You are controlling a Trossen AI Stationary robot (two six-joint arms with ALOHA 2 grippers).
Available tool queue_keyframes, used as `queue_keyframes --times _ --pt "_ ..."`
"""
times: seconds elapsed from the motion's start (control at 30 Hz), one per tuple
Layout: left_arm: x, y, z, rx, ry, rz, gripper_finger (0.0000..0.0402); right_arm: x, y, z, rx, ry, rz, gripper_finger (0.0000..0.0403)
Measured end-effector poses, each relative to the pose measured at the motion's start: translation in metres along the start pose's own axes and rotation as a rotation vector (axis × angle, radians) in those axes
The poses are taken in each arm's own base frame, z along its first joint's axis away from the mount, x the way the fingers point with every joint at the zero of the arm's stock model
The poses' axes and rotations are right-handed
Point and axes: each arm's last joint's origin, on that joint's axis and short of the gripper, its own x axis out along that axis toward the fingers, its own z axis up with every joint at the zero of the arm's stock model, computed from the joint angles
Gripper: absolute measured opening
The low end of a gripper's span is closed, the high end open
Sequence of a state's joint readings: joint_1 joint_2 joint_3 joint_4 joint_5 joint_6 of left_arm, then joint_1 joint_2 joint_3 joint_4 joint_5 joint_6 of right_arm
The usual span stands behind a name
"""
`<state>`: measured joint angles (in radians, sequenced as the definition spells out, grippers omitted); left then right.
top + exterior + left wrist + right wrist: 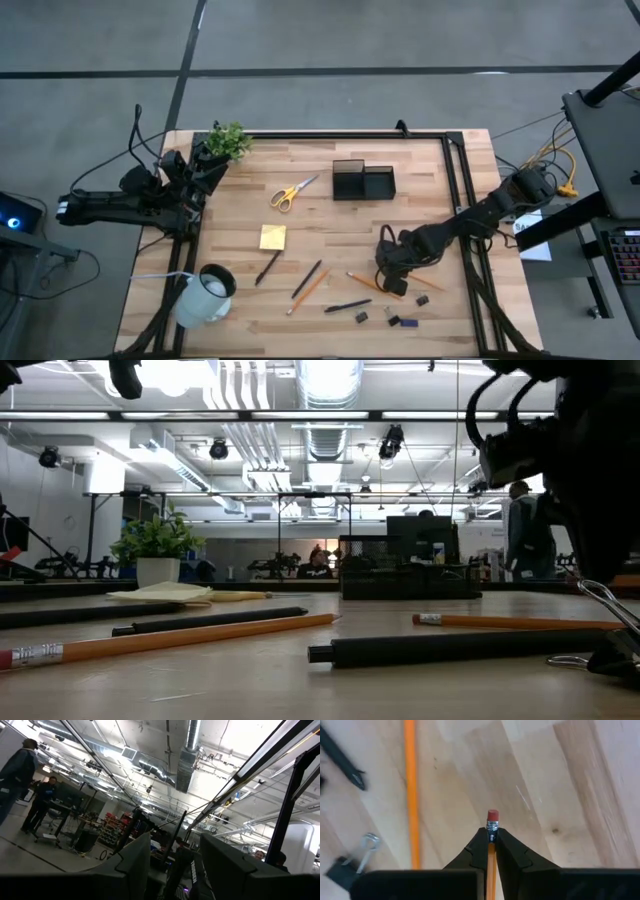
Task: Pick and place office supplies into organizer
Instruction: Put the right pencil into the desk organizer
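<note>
Right gripper (490,847) pinching pencil (491,854) just below its eraser, at 4 o'clock from organizer (363,181). Left gripper (175,865) apparently spread, parked at table's 9 o'clock edge.

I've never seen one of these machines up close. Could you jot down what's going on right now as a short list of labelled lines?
Right gripper: shut on a pencil, eraser end poking out past the fingertips
Left gripper: open, parked at the table's far left corner beside the plant
Organizer: black, far middle of the table, nothing seen inside
Loose on the table: scissors, sticky-note pad, second pencil, pens, binder clips
Mug: on its side, near left
</note>
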<state>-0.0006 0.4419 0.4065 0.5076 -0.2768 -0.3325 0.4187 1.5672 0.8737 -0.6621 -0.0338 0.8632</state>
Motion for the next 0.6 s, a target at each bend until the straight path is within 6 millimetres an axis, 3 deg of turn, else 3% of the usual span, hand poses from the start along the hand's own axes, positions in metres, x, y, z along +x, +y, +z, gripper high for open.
queue_keyframes --times 0.6 --pt "0.0 0.0 0.0 0.001 0.001 0.001 0.0157 -0.035 0.018 0.031 0.033 -0.237 -0.021 0.0012"
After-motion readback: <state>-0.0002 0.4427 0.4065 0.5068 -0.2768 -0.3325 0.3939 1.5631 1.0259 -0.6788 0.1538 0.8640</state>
